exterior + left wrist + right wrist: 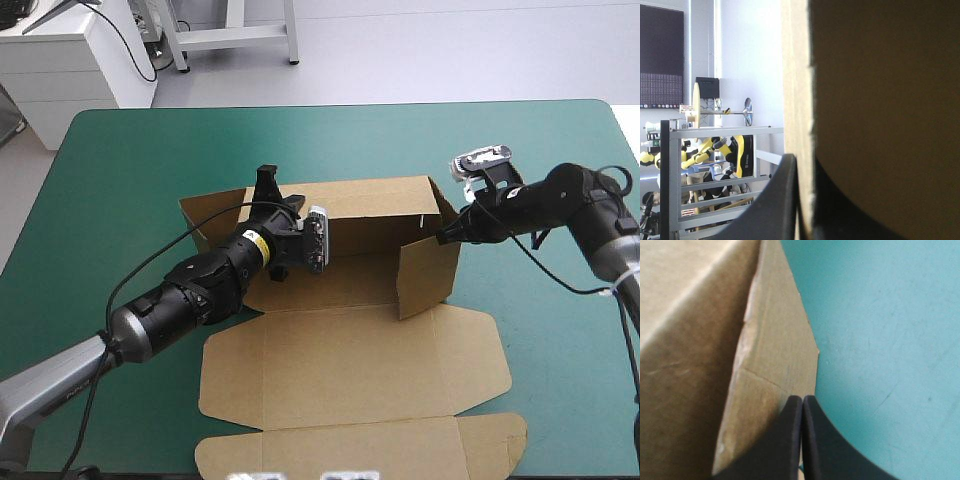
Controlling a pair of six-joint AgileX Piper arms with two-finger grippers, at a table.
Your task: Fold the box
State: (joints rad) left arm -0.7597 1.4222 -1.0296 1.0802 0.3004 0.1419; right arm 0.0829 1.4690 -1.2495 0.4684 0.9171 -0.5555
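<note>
The brown box lies mid-table with its lid flat toward the front edge. Its back wall and right side wall stand raised, and a left flap spreads outward. My left gripper is at the back wall's left end. In the left wrist view this gripper is shut on the box, with the board's edge between its fingers. My right gripper touches the right wall from outside. Its tips meet in a pointed arch against a board flap.
Teal-green cover shows to the left of the box, beyond it and to the right. The box's front flaps reach close to the table's front edge. A white cabinet stands past the far left corner.
</note>
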